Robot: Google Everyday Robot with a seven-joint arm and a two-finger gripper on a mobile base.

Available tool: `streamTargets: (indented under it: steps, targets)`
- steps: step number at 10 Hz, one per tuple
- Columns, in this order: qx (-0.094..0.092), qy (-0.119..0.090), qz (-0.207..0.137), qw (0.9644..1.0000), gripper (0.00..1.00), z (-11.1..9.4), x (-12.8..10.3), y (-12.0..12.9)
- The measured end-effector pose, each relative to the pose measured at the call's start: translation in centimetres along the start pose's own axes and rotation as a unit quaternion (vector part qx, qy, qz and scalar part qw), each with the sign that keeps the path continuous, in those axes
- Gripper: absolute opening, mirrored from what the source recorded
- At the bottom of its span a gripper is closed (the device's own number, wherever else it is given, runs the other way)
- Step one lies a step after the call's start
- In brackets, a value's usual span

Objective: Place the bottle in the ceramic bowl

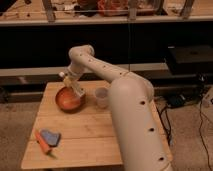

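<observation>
**Bottle held over the ceramic bowl: release step pending**

The pincer [74, 86] is positioned at the back rim of the ceramic bowl [69, 100], at the far left part of the bench [95, 135]. A pale, elongated object, taken to be the bottle [71, 83], is seen slanting from the wrist area down toward the bowl's right rim. It appears to be held at the pincer, which is part open, but whether the grip is firm cannot be told. Whether the bottle's lower end touches the bowl cannot be told either.

Step judged in hand: final placement, transport being essentially complete. The next move is judged to call for a small lowering toward the bowl's middle, then a release, so that the bottle is not tipped over the rim.

Surroundings noted: a pale cup [101, 97] stands just beside the bowl on its right, close to the arm; it could be knocked during withdrawal. An orange carrot-like item [42, 142] and a blue cloth-like item [51, 137] lie together at the near left corner, well apart from the bowl and judged no obstruction. Dark shelving is seen behind the bench.
</observation>
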Motion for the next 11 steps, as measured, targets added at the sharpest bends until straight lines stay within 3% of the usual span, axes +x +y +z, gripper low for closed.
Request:
streamTargets:
  steps: [2, 3, 5, 8, 11]
  targets:
    - [0.002, 0.002, 0.0, 1.0, 0.5, 0.1, 0.1, 0.0]
    - [0.004, 0.006, 0.004, 1.0, 0.6, 0.0, -0.1, 0.1]
    - [0.004, 0.034, 0.049, 0.9982, 0.78, -0.6, -1.5, 1.5]
    - [-0.002, 0.044, 0.076, 0.9961, 0.8, -2.0, -4.0, 3.8]
    - [-0.007, 0.046, 0.074, 0.9962, 0.8, -1.6, -3.3, 3.2]
